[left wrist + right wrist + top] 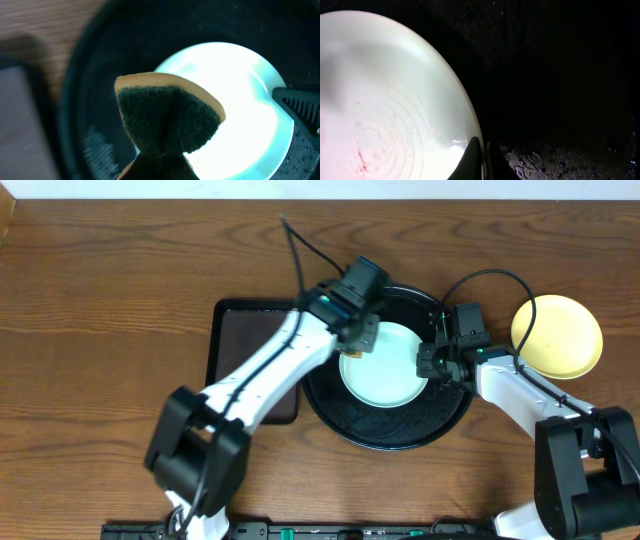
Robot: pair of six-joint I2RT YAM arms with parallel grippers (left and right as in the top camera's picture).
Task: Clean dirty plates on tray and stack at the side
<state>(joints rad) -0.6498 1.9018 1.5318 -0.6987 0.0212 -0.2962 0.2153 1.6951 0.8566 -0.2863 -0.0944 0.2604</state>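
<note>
- Brown wooden table [100,300] carries everything. Wide bare stretches lie at its far left and along its far edge, so I'd judge either arm has room to swing out that way.
- Glossy black round tray [392,435] sits mid-table with a single plate on it. Its floor is beaded with droplets in the right wrist view. Its raised rim is the edge any plate has to be lifted over on the way out.
- Dark brown rectangular tray [235,345] lies close against the black tray's left side, partly under the left arm, and it hems that side in.
- Pale yellow plate [558,338] rests on the table to the right of the black tray, near it but apart, with nothing on it. I take it as cleaned and set aside, the start of the stack.
- Pale mint plate [385,378] lies flat in the middle of the black tray. A faint pinkish smear shows on it in the right wrist view, so its cleaning looks unfinished to me. I see only these two plates.
- Yellow-backed sponge [170,117] with a dark green scouring face hangs over the mint plate's upper-left rim. I can't tell whether it touches the plate.
- Left pincer [360,340] is pinching that sponge.
- Right pincer [479,161] is pressed together with its tips at the mint plate's right rim. I can't tell whether it nips the rim or only braces it. Its arm lies between the black tray and the yellow plate, so the way to the stack looks short but tight.
</note>
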